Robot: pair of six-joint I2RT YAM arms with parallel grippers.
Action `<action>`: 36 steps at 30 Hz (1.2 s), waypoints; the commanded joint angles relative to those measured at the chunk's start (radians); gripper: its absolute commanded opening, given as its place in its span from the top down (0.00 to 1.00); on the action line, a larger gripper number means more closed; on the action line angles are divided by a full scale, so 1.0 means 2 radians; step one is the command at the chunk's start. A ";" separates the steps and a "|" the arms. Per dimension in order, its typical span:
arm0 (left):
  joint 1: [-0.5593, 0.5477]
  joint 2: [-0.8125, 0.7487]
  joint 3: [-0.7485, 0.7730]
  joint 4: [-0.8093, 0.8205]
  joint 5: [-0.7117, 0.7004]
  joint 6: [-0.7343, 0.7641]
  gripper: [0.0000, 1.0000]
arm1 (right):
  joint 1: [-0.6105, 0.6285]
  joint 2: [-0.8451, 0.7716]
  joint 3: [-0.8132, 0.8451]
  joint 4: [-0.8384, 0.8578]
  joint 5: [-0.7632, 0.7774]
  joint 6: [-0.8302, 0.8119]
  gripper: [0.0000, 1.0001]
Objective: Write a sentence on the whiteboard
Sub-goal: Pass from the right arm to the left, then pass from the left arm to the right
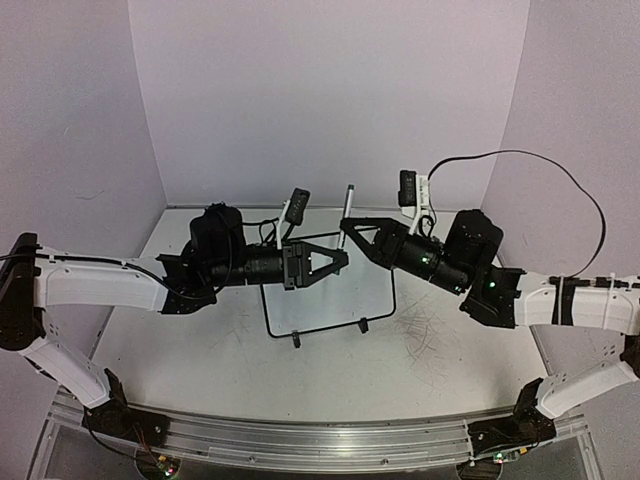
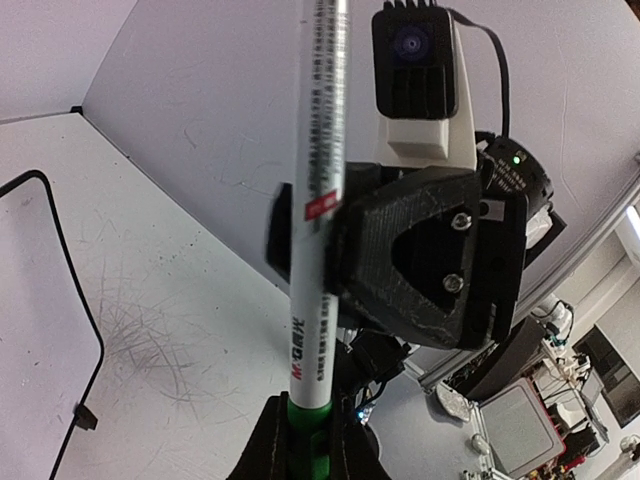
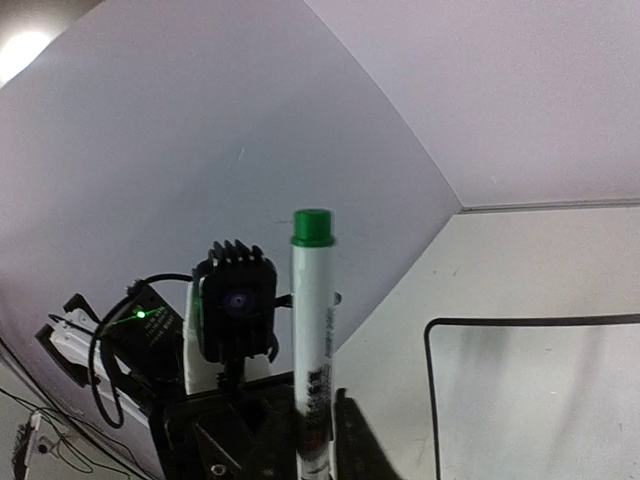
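A white marker (image 1: 346, 212) with green ends stands upright above the whiteboard (image 1: 330, 295), between both arms. My left gripper (image 1: 343, 257) is shut on its green cap (image 2: 305, 440) at the bottom end. My right gripper (image 1: 343, 231) is opening around the marker's white barrel (image 2: 318, 200) higher up. In the right wrist view the marker (image 3: 312, 330) rises from my right gripper (image 3: 318, 450) to its green top. The whiteboard has a thin black rim (image 2: 62, 235) and its face (image 3: 540, 400) looks blank. The sentence is not in view.
Faint grey scribble marks (image 1: 420, 330) cover the white tabletop right of the board. Pale walls close the back and both sides. An aluminium rail (image 1: 320, 435) runs along the near edge. A black cable (image 1: 560, 170) loops above the right arm.
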 commanded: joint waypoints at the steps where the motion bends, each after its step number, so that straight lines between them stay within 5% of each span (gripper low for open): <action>1: 0.010 -0.045 0.001 -0.055 -0.010 0.066 1.00 | -0.006 -0.028 0.054 -0.106 0.024 -0.040 0.58; 5: 0.011 -0.066 0.005 -0.129 -0.026 0.139 1.00 | -0.029 -0.040 0.079 -0.204 -0.010 -0.062 0.04; 7: 0.011 -0.075 0.009 -0.157 -0.026 0.177 1.00 | -0.039 -0.051 0.090 -0.250 -0.019 -0.084 0.02; 19: 0.010 -0.060 0.066 -0.320 0.028 0.282 1.00 | -0.058 -0.010 0.210 -0.466 -0.129 -0.199 0.02; 28: 0.010 -0.039 0.091 -0.378 0.061 0.308 1.00 | -0.062 0.076 0.263 -0.493 -0.290 -0.217 0.27; 36: 0.010 -0.029 0.095 -0.392 0.082 0.310 1.00 | -0.062 0.092 0.263 -0.502 -0.322 -0.242 0.41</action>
